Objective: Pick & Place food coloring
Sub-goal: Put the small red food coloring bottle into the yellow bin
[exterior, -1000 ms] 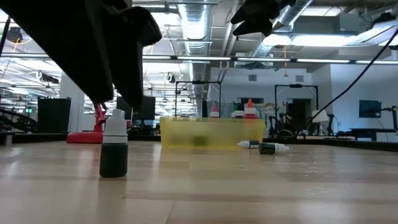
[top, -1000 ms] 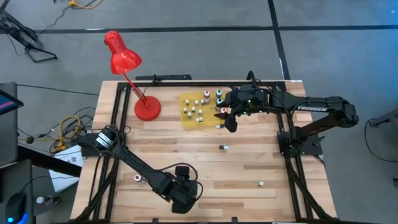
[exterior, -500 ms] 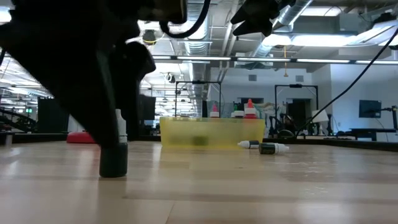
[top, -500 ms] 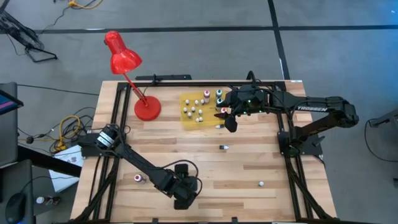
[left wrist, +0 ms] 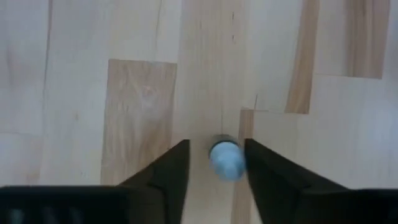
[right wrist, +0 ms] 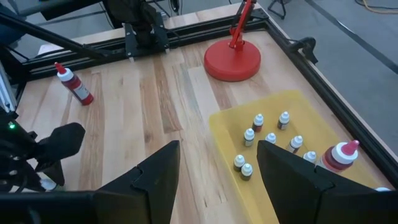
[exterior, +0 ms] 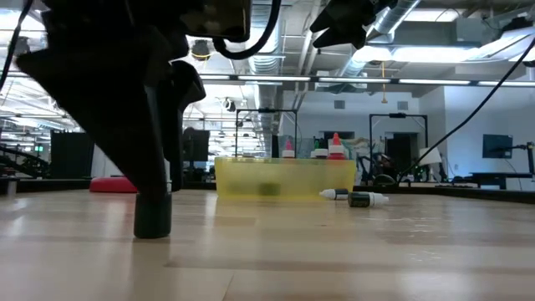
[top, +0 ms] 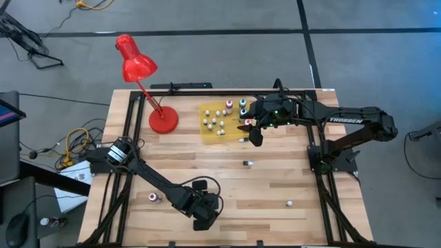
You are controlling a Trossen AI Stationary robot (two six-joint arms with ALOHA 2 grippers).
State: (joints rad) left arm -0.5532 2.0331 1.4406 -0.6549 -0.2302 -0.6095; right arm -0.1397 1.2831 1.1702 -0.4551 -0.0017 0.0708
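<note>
A small dark food coloring bottle (exterior: 152, 216) with a pale cap (left wrist: 226, 160) stands upright on the wood near the table's near edge. My left gripper (top: 205, 219) is low over it, open, with one finger on each side of the cap. In the low view a finger hides the cap. My right gripper (top: 253, 134) hangs open above the right edge of the yellow mat (top: 207, 131). Several small bottles (right wrist: 249, 134) stand on the mat. My left gripper comes at the bottle from above, pointing steeply down, with the cap between its two fingers. One finger (left wrist: 261, 171) lies close against the cap's side, and I cannot tell whether it touches. A gap shows at the other finger. The bottle stands on the table.
A red desk lamp stands on its base (top: 162, 118) at the far left. Loose bottles are on the wood: one lies on its side at mid-table (top: 247, 163), one is near the right front (top: 290, 204), and a red one (top: 153, 198) is left of my left arm.
My left gripper has come down over the dark bottle. In the low view the pale cap showed beside the fingers a second ago, and a finger covers it now. The bottle has stayed upright in its place.
</note>
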